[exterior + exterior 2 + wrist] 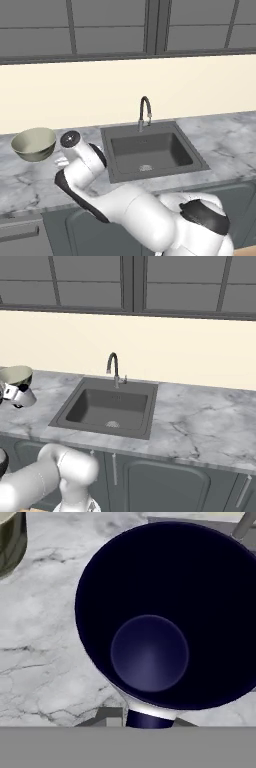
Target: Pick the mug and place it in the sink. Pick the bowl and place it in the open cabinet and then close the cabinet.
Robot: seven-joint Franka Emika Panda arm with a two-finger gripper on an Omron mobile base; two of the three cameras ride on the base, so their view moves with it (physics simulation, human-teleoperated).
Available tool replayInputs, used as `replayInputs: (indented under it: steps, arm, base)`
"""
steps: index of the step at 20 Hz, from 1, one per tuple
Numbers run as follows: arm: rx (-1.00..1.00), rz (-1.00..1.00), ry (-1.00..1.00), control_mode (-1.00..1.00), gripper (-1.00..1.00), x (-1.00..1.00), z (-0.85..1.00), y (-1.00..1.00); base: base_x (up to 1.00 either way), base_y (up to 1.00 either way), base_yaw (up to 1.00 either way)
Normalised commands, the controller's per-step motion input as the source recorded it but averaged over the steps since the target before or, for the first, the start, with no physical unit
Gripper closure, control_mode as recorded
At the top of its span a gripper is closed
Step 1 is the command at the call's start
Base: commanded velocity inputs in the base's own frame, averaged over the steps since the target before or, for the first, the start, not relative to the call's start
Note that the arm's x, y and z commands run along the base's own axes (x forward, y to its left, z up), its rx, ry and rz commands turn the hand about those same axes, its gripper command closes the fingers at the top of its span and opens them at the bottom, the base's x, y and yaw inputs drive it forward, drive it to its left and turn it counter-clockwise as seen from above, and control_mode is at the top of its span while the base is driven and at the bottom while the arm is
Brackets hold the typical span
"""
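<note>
The grey marbled counter (225,145) runs under dark upper cabinets (100,27), with the sink (150,150) and its curved faucet (144,112) set in the middle. Left of the sink sits the bowl (34,143), upright on the counter. Just beside the bowl, between it and the sink, the mug (165,612) stands with its dark navy inside open to the hand view. The gripper (132,717) is close beside the mug, low over the counter
</note>
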Motion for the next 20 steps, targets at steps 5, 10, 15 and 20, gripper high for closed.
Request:
replayInputs:
  steps: [5, 10, 15, 20]
  arm:
    - [0.0, 0.38, 0.03, -1.0, 1.0, -0.18, 1.0, -1.0]
    - [0.0, 0.44, 0.13, -1.0, 1.0, -0.21, 0.76, -0.96]
    - [0.0, 0.48, 0.13, -1.0, 1.0, -0.03, 0.15, -0.95]
    - [-0.02, 0.58, 0.03, -1.0, 1.0, 0.02, 0.0, -0.67]
  base:
    - [0.0, 0.0, 0.0]
    - [0.0, 0.0, 0.0]
    - [0.0, 0.0, 0.0]
    - [0.0, 0.0, 0.0]
